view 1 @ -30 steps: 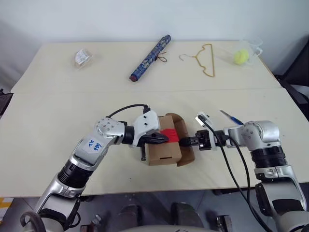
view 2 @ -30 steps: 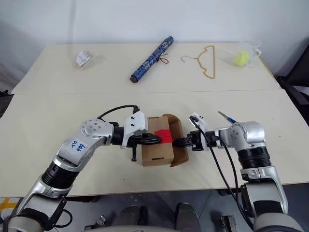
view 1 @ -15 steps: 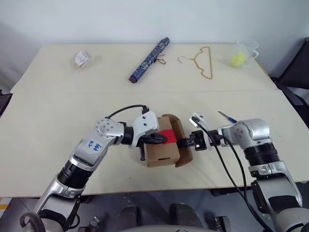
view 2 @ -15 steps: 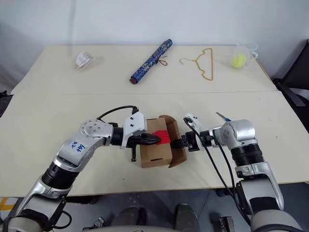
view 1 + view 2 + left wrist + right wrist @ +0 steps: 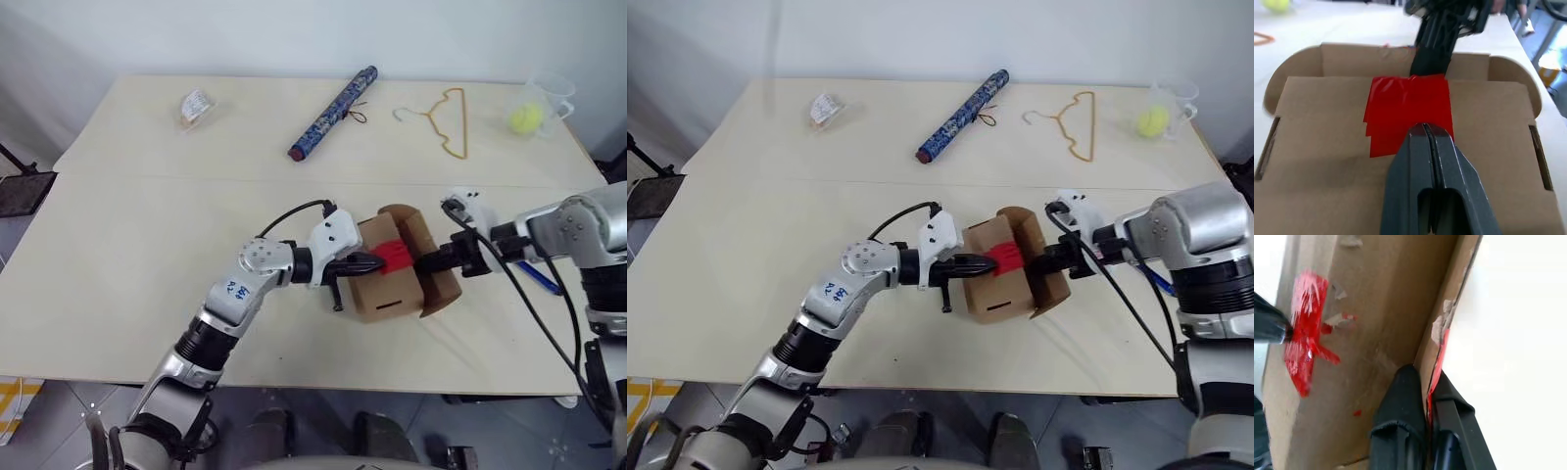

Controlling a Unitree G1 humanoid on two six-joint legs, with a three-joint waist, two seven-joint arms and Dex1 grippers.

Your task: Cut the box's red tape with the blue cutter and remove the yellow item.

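Ball (image 5: 522,117) inside clear cup (image 5: 554,90)

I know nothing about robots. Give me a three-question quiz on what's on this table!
1. True or false: the left claw is shut, its tips on the red tape.
2. What is the right claw pinching? A) hanger B) a box flap C) umbrella
3. Fill in: the ball sits in a clear ____ at the table's far corner.

Key: 1 true. 2 B: its fingers close on the edge of a raised flap of the box. 3 cup.
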